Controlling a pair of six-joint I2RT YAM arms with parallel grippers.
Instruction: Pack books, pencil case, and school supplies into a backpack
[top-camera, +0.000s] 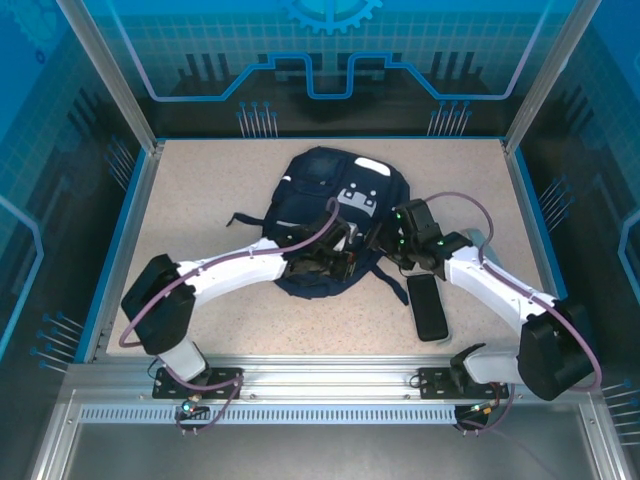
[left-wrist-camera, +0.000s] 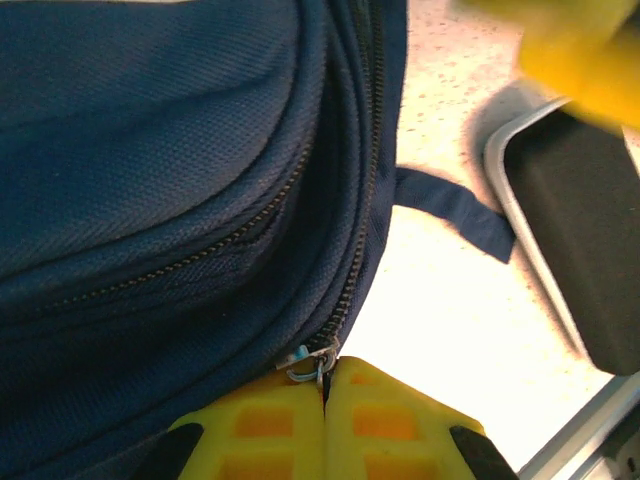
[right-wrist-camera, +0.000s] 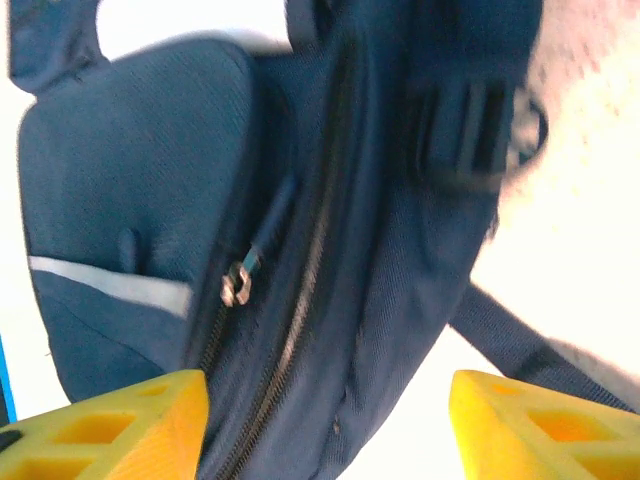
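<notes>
The left gripper (left-wrist-camera: 325, 400) is pinched shut on the zipper pull (left-wrist-camera: 308, 362) at the near edge of the backpack (top-camera: 320, 190), so I'd have the right gripper (right-wrist-camera: 330, 420), jaws wide and empty astride the backpack's side, pin the fabric while the zip is drawn steadily.

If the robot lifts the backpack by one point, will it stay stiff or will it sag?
Probably it sags: the backpack is soft woven fabric that folds and bulges along its zipper. It lies fairly flat on the table, so it is likely light for its size. Its loose strap may drag or catch.
</notes>
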